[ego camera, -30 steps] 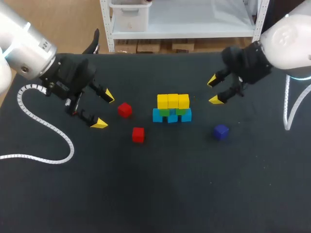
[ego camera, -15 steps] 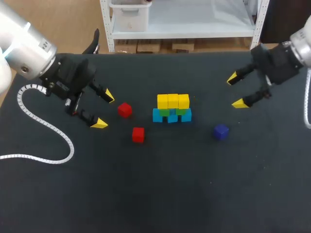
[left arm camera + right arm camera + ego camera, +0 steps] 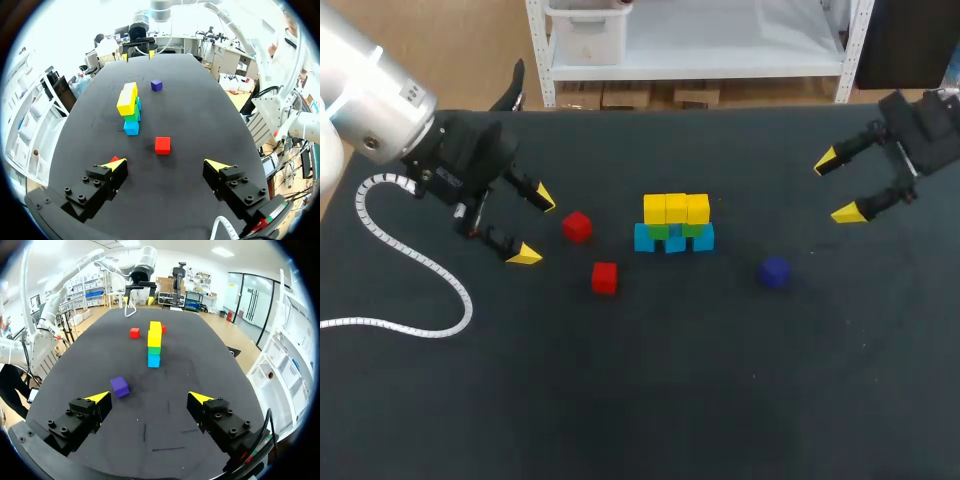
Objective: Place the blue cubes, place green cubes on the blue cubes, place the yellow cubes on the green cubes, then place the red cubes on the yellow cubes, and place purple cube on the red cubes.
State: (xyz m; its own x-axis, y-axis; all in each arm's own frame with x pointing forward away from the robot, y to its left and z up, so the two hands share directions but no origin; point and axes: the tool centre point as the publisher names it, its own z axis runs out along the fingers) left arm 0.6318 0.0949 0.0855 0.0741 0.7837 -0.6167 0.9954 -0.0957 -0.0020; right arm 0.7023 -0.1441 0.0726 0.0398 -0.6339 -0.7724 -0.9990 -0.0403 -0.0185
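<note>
three layers stacked so far

yellow cubes (image 3: pixel 676 208) sit on green cubes (image 3: pixel 666 230) on blue cubes (image 3: pixel 646 239), mid worktop (image 3: pixel 650 380). two red cubes (image 3: pixel 605 277) lie loose to its left, near the left gripper (image 3: pixel 535 227), wide open and empty. purple cube (image 3: pixel 775 271) lies right of the stack. right gripper (image 3: pixel 836 186) hangs open beyond it, holding nothing.

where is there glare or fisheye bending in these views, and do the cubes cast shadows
Head view: no glare on the matte black table, its far edge straight, hardly any shadow visible around the purple cube. Left wrist view: the table's edges bow outward, and the background is blown out white. Right wrist view: same bowing, bright glare overhead.
</note>
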